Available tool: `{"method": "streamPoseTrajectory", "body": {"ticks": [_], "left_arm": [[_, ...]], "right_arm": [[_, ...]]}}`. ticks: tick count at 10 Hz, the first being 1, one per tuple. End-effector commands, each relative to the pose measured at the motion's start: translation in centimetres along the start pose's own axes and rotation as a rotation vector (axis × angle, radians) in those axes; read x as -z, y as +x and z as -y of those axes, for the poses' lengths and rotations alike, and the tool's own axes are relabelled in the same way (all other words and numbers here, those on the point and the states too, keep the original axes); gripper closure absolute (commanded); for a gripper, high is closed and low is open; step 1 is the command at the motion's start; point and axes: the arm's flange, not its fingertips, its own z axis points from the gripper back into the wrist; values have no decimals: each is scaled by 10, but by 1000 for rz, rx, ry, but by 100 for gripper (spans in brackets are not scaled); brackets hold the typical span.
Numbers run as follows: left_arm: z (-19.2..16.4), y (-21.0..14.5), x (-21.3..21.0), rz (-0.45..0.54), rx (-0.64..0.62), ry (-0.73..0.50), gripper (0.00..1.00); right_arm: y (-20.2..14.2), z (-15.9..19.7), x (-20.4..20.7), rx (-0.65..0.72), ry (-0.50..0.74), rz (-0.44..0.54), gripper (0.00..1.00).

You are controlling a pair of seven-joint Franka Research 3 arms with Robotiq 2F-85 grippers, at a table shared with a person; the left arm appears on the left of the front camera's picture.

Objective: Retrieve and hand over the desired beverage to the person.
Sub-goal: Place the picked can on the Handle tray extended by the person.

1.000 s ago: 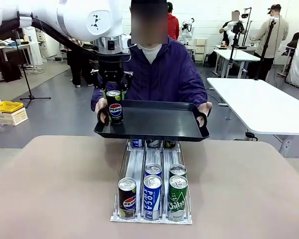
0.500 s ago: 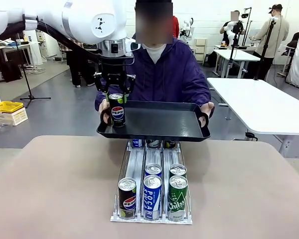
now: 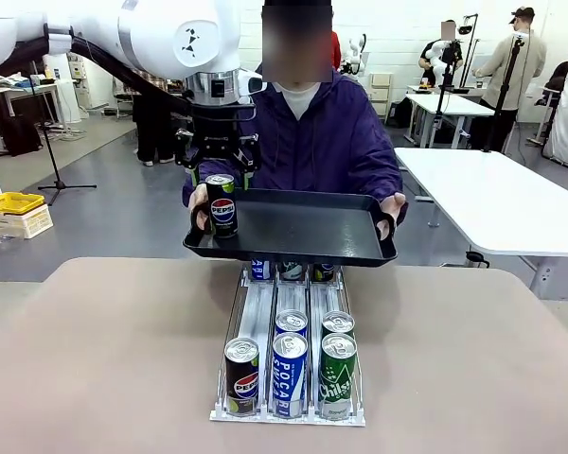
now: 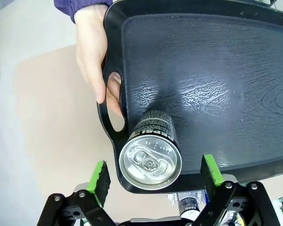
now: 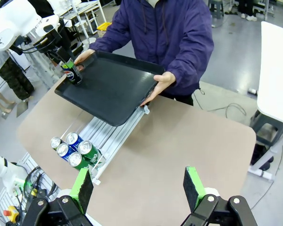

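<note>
Pepsi can (image 3: 221, 205) is standing upright at the left end of the black tray (image 3: 308, 229), upper centre of the front frame, right by the tray's handle cutout. Person (image 3: 317, 132) is holding the tray by both ends above the far edge of the table (image 3: 104, 359). One hand (image 4: 92, 52) is gripping the handle just beside the can. Left gripper (image 3: 221, 168) is hovering directly over the can, jaws spread wide, pads clear of it on both sides, gripping nothing. Right gripper (image 5: 138, 186) is hanging wide open and empty above the table, at the bottom of its wrist frame. Rack (image 3: 289, 364) of cans is sitting lower centre, below the tray.
</note>
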Motion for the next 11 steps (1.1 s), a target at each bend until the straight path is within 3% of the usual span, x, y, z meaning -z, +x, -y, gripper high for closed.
{"method": "streamPoseTrajectory", "body": {"ticks": [1,3,6,8,11], "left_arm": [[0,4,-4,-18,-8,-8,0],[-2,-1,-14,-36,-31,-33,0],[-32,-77,-57,-45,8,-89,0],[-44,-128,-46,-109,72,-105,0],[-60,-170,-38,-145,168,-162,0]], "right_arm": [[1,0,2,-3,9,3,0],[1,0,2,-3,9,3,0],[1,0,2,-3,9,3,0],[1,0,2,-3,9,3,0],[1,0,2,-3,9,3,0]]}}
